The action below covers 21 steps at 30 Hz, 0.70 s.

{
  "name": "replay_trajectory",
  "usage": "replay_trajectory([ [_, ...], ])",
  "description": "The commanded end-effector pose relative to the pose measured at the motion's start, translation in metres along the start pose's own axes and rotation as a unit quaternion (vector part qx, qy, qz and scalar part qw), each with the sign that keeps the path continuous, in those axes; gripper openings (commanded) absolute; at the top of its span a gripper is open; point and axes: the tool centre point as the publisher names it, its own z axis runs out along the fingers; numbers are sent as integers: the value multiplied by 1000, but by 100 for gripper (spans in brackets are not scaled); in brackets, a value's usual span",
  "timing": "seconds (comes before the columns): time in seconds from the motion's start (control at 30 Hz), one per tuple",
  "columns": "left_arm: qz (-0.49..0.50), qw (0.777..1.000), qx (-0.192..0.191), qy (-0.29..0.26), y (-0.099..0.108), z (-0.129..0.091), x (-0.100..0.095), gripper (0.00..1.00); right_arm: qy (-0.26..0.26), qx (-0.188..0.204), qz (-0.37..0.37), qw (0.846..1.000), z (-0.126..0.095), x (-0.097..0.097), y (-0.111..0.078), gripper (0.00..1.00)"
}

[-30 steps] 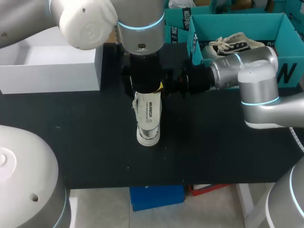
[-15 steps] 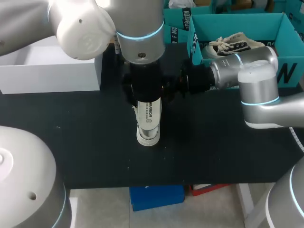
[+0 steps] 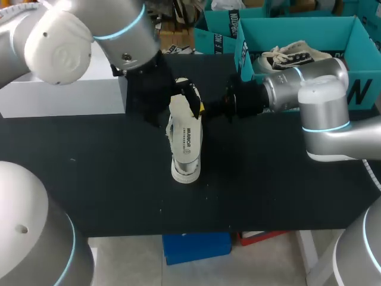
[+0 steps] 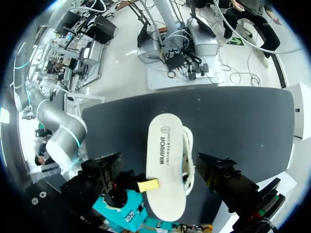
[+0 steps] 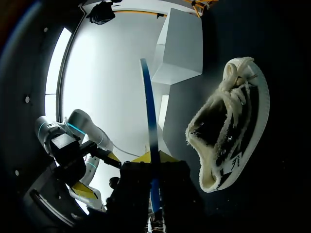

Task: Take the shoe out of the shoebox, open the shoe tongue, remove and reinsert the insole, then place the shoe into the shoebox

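Gripping one insole (image 4: 167,141): right tool (image 5: 153,157) | left tool (image 4: 158,167): spread wide | two shoes: table shoe (image 3: 186,152), boxed shoe (image 3: 290,56)

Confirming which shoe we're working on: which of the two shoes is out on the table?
The white shoe lying on the black table. The other shoe sits inside the teal shoebox.

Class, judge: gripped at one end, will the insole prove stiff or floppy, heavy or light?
Probably fairly stiff: the insole stands straight out from the right end effector without drooping. Likely light: edge-on it looks very thin. It may flex if pushed into the shoe.
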Motion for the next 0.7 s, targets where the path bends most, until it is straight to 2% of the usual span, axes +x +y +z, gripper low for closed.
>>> replay_trajectory([
  [0.03, 4, 950, 4, -312, 2, -4, 35, 100, 0, 0, 0, 1000, 1, -1, 0, 0],
  [0.13, 4, 939, -3, -344, 6, -5, 41, 100, 0, 0, 0, 1000, 1, -1, 0, 0],
  [0.2, 2, 922, 4, -387, 9, -5, 47, 100, 0, 0, 0, 1000, 1, -1, 0, 0],
  [0.3, -2, 906, 5, -422, 11, -3, 53, 100, 0, 0, 0, 1000, 1, -1, 0, 0],
  [0.7, -14, 863, 10, -506, 18, 6, 66, 100, 0, 0, 0, 1000, 1, -1, 0, 0],
])
